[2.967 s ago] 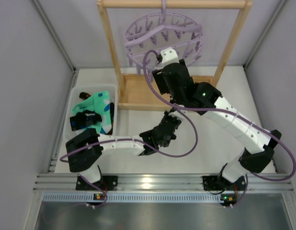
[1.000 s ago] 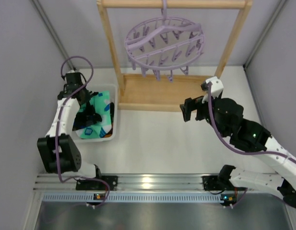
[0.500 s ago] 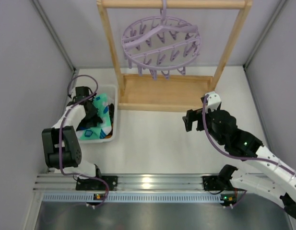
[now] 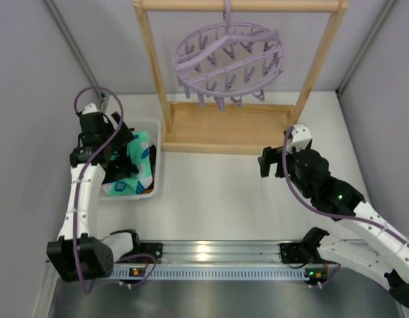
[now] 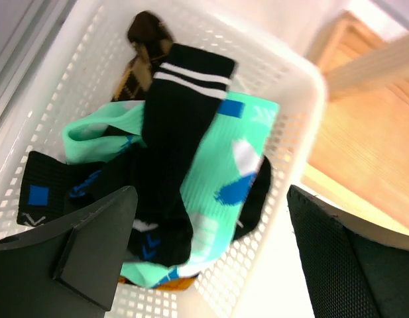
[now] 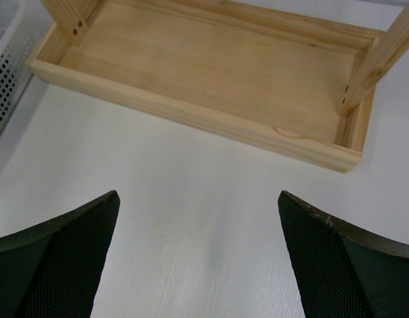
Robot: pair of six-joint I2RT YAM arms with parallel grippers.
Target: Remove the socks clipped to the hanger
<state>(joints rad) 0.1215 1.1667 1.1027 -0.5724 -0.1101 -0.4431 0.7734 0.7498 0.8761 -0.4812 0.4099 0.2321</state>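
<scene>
Socks (image 5: 191, 165) showing between the wide-spread jaws of the left gripper (image 5: 214, 248), with nothing clamped and the jaws appearing clear of the cloth. Hovering just above the heap: black sock with white stripes (image 5: 181, 112) lying on top, draping over the mint-green sock (image 5: 227, 165), brown diamond-patterned sock (image 5: 141, 53) peeking out at the far end. All resting inside the white mesh basket (image 5: 303, 86), sitting on the table (image 4: 211, 192) at the left, just beside the wooden frame (image 4: 224, 129).

Moving outward to the right gripper (image 6: 197, 258): jaws likewise standing far apart, holding nothing, pointing mostly sideways, well above bare tabletop near the frame's base tray.

Further out, hanger (image 4: 227, 56) hanging by its hook from the frame's top bar, tilting a little, pegs dangling bare as far as the top view shows. Judging from that, looking like the removing being finished or nearly so.

Judging the handling: likely being light, limp and stretchy, sagging and folding under a pinch, neither slippery nor fragile. Probably gripping best at a bunched fold or at the thicker ribbed cuff, closing fully, thin knit possibly slipping out of a loose pinch. For any sock hanging from a peg, taking hold close below that peg and pulling straight down, expecting the ring to be swinging.
</scene>
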